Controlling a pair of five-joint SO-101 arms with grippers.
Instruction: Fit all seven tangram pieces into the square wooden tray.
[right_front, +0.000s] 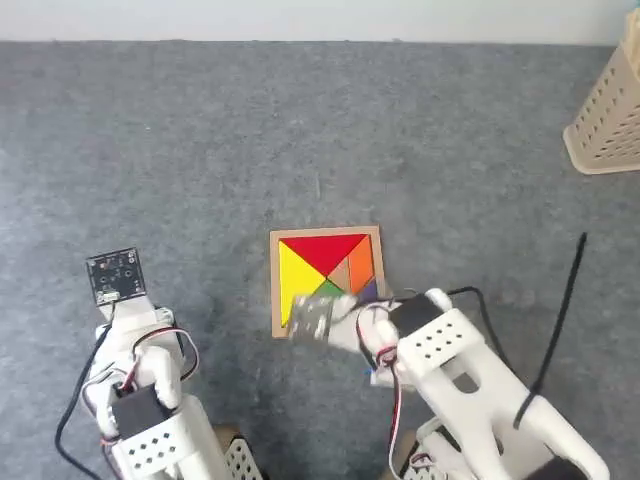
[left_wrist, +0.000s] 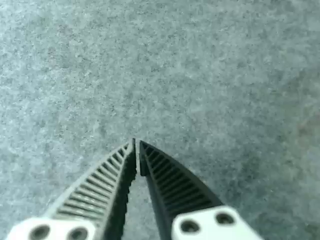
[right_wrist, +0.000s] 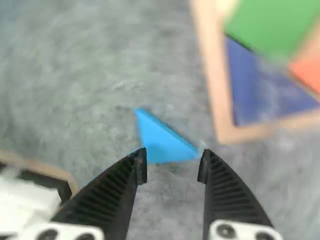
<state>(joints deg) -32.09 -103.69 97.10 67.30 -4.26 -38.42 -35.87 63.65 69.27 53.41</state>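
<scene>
The square wooden tray (right_front: 274, 290) lies mid-table holding red (right_front: 322, 250), yellow (right_front: 293, 275), orange (right_front: 361, 265), green (right_front: 328, 288) and purple (right_front: 368, 290) pieces. My right gripper (right_front: 310, 318) hangs over the tray's near left corner. In the right wrist view a light blue triangle (right_wrist: 161, 140) sits between the right gripper's (right_wrist: 172, 160) fingertips, which press its two corners, just outside the tray corner (right_wrist: 225, 135). The left gripper (left_wrist: 136, 145) is shut with nothing in it, low over bare carpet at the left.
Grey carpet covers the table. A beige perforated container (right_front: 608, 110) stands at the far right edge. A black cable (right_front: 560, 310) rises beside the right arm. The left arm (right_front: 140, 390) sits at the near left.
</scene>
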